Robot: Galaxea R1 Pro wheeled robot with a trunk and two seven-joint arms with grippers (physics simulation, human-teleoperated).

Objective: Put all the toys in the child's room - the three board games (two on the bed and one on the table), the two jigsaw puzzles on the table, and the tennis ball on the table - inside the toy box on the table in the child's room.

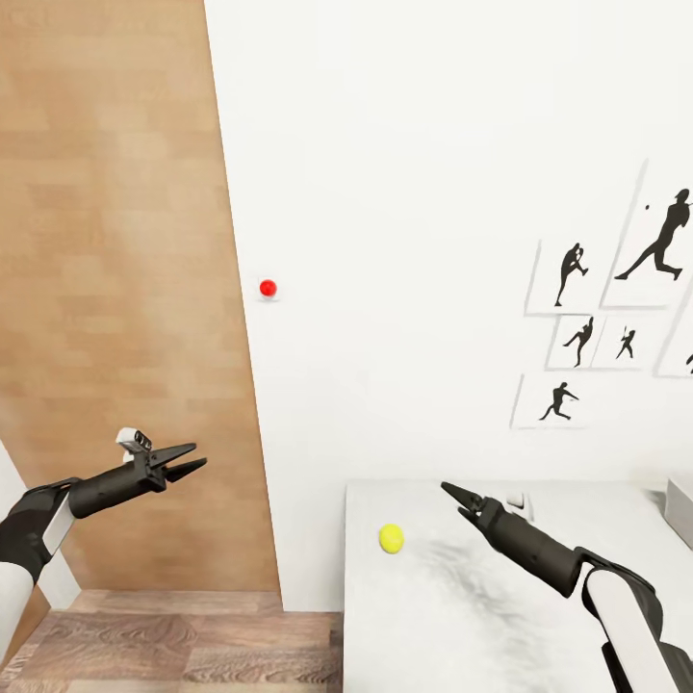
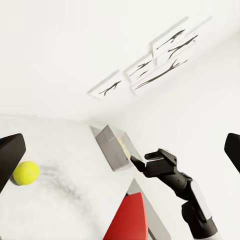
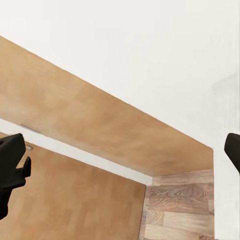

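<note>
The yellow tennis ball (image 1: 391,538) lies near the left end of the white table (image 1: 452,626); in the left wrist view the ball (image 2: 26,172) sits close to one finger. My left gripper (image 1: 199,455) hovers open over the floor left of the table, empty, fingers (image 2: 11,155) spread wide. My right gripper (image 1: 446,488) hangs above the table, right of the ball and a little behind it, open and empty, fingers (image 3: 10,165) far apart. A grey open box (image 2: 112,147) stands at the table's right end (image 1: 680,510). A red flat item (image 2: 127,217) lies beside it.
A wooden panel (image 1: 125,289) fills the left side, with wood floor (image 1: 173,640) below it. The white wall carries a red dot (image 1: 268,288) and framed baseball silhouettes (image 1: 616,308). A small pale camera is mounted on my right gripper.
</note>
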